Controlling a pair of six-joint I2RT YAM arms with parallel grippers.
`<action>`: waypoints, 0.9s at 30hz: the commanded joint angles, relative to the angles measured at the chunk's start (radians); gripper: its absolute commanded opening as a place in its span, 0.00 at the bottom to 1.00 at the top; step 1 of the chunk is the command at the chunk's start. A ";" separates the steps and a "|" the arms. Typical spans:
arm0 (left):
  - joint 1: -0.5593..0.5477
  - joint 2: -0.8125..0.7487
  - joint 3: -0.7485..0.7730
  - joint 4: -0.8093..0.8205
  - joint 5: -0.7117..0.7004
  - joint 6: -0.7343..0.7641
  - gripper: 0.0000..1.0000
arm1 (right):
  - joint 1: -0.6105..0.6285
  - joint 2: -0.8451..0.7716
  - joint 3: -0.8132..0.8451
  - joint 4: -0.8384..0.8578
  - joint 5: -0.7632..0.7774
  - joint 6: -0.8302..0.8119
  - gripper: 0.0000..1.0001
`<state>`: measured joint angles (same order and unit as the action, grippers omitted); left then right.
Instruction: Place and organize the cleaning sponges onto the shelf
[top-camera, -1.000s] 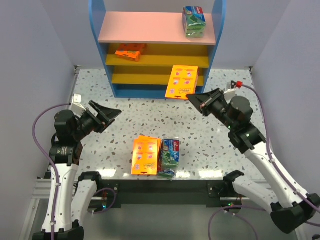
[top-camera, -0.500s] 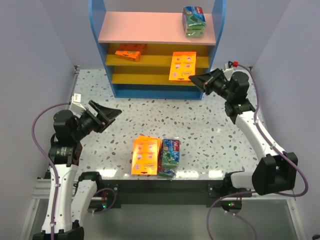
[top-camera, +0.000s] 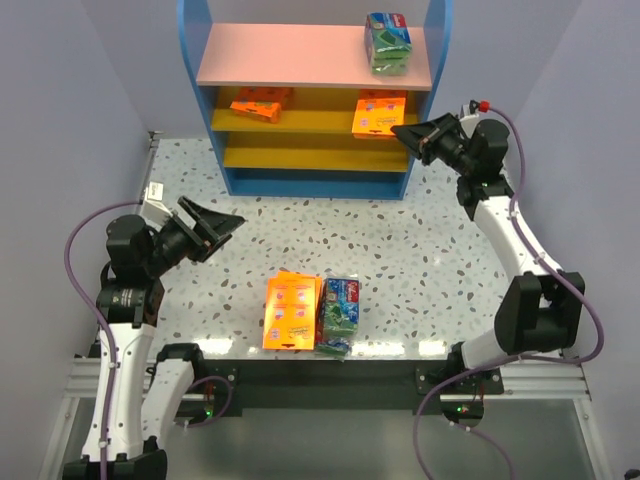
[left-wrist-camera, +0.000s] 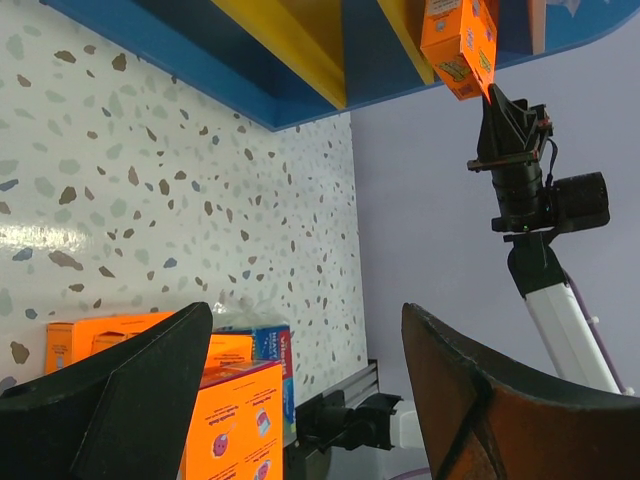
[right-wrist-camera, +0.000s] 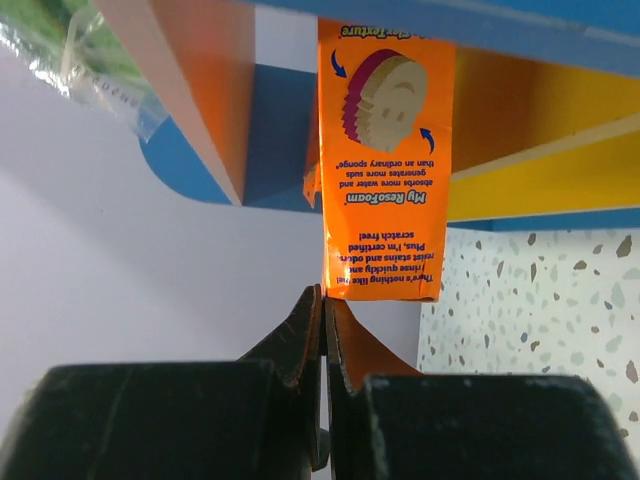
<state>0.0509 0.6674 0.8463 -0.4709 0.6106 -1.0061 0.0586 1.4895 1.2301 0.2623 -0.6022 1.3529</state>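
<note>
Sponge packs sit partly on the shelf and partly on the table. Furthest left, the left gripper hovers over the speckled white table, its two black fingers spread wide with nothing between them. Behind it stands the three-tier shelf unit, with blue side panels, a pink top board and two yellow boards below. On the left part of the upper yellow board lies a flat bright-orange rectangular pack, angled slightly. Near the front edge of the table is a small stack of orange packs, the top one showing rows of little printed squares. Touching the stack's right side is a thicker green-and-blue plastic-wrapped pack with a red logo. Further right comes the pinched orange pack, at the right end of the upper yellow board; I cannot tell whether it rests on the board. Its back carries a drawing of layered sponges and lines of dark print, upside down in the wrist view. Above it, on the right end of the pink board, sits a second green-and-blue wrapped pack. The right gripper has its fingers pressed together on that pinched pack's near edge
</note>
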 joint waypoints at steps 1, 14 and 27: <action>-0.002 0.003 0.045 0.061 0.023 0.006 0.81 | -0.011 0.040 0.095 -0.018 -0.015 -0.014 0.00; -0.002 0.000 0.011 0.092 0.028 -0.012 0.81 | -0.009 0.121 0.187 -0.072 0.074 -0.006 0.14; -0.003 -0.006 -0.013 0.081 0.040 -0.014 0.81 | -0.005 0.049 0.148 -0.080 0.068 -0.012 0.73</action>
<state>0.0509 0.6693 0.8433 -0.4263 0.6247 -1.0122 0.0521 1.6142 1.3838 0.1631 -0.5159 1.3464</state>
